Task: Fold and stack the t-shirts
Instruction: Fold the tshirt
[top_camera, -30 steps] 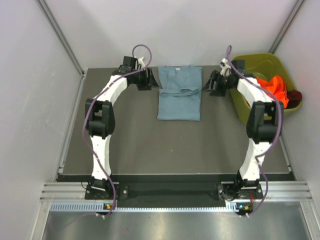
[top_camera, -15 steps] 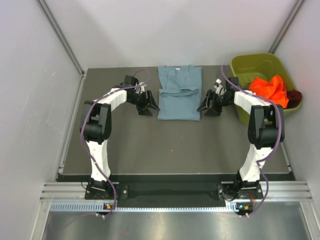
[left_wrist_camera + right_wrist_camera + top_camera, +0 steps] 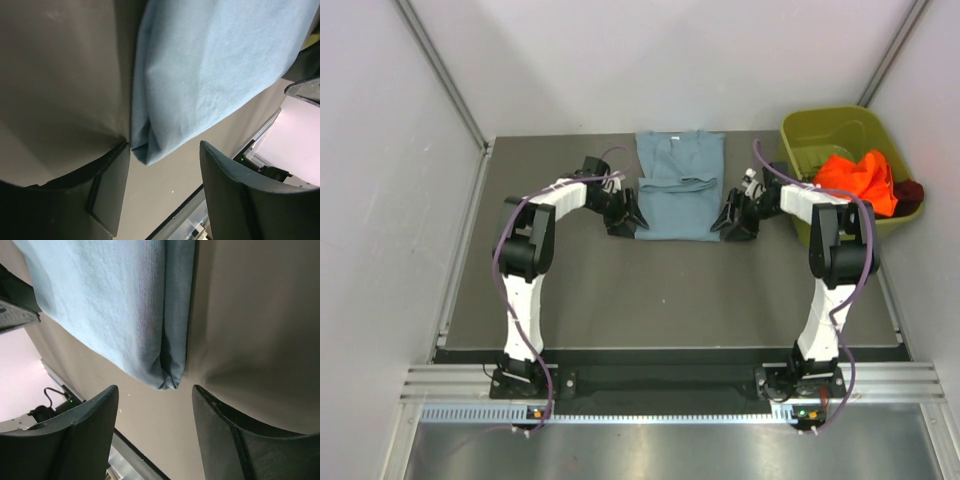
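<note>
Blue shirt (image 3: 678, 200) is lying flat on the table (image 3: 580, 290), at the middle-back, folded into a long narrow panel w/ sleeves tucked across. A folded edge is facing the arm bases. L claw (image 3: 164, 146) is sitting low at the near-left corner of the folded edge, fingers spread apart, gripping nothing. In the L wrist view the corner's layered edge is poking in btwn the two fingers. R claw (image 3: 155, 387) is mirroring it at the near-right corner, also spread wide and empty, w/ the folded edge btwn its fingers. Further back, the collar end is reaching toward the table's far edge. At far right, a green bin (image 3: 820, 130) is holding the orange shirt (image 3: 865, 178) and, beside it, the maroon shirt (image 3: 910, 192), both bunched up.

Handling, as a guess: the cloth is looking light, soft and floppy, several layers thick at the corners, so layers are likely slipping apart if pinched shallow. Best hold is probably both near corners at once, catching all layers, then lifting evenly toward the collar.
</note>
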{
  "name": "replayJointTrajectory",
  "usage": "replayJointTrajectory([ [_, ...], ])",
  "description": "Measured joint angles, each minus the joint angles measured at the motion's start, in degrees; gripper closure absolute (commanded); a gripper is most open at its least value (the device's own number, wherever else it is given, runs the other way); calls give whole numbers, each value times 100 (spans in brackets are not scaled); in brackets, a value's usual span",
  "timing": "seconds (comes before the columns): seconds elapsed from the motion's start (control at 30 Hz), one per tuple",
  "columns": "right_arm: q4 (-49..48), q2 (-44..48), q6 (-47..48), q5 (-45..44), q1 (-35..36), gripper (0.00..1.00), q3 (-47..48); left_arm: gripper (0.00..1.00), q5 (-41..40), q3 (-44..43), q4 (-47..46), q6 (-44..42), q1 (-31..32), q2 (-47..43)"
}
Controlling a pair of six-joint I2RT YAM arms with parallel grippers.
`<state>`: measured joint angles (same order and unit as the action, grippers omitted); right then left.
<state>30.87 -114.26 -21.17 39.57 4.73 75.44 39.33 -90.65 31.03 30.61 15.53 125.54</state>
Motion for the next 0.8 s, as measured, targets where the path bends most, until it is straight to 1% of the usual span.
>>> replayJointTrajectory([
  [0.1,-72,-35,-44,-11,2,40,0,40,-11,-2,-17,13,79,15],
  [0.17,-157,-116,-68,-20,4,43,0,44,-13,-35,-17,28,116,55],
  [0.3,-177,-262,-157,125,20,46,52,48,-15,-74,-24,52,146,111],
  [0.4,-203,-293,-175,146,72,55,74,51,-15,-87,-28,63,146,136],
  [0.43,-216,-308,-186,140,98,61,72,53,-17,-87,-28,63,146,138],
  [0.5,-260,-334,-205,118,142,66,50,58,-42,-87,-24,61,149,138],
  [0.53,-282,-334,-229,120,157,72,15,62,-76,-85,-26,48,151,140],
  [0.57,-291,-334,-236,118,166,76,-20,66,-109,-85,-20,39,153,140],
  [0.6,-302,-334,-236,109,170,79,-48,77,-142,-85,-17,26,155,142],
  [0.63,-306,-334,-238,105,175,86,-79,82,-162,-85,-15,11,157,144],
  [0.67,-299,-334,-236,107,175,90,-98,88,-170,-83,-11,-15,157,146],
  [0.7,-304,-319,-238,109,175,92,-127,99,-170,-79,-4,-44,157,146],
  [0.8,-295,-179,-229,103,142,96,-249,100,-164,-52,20,-151,170,136],
])
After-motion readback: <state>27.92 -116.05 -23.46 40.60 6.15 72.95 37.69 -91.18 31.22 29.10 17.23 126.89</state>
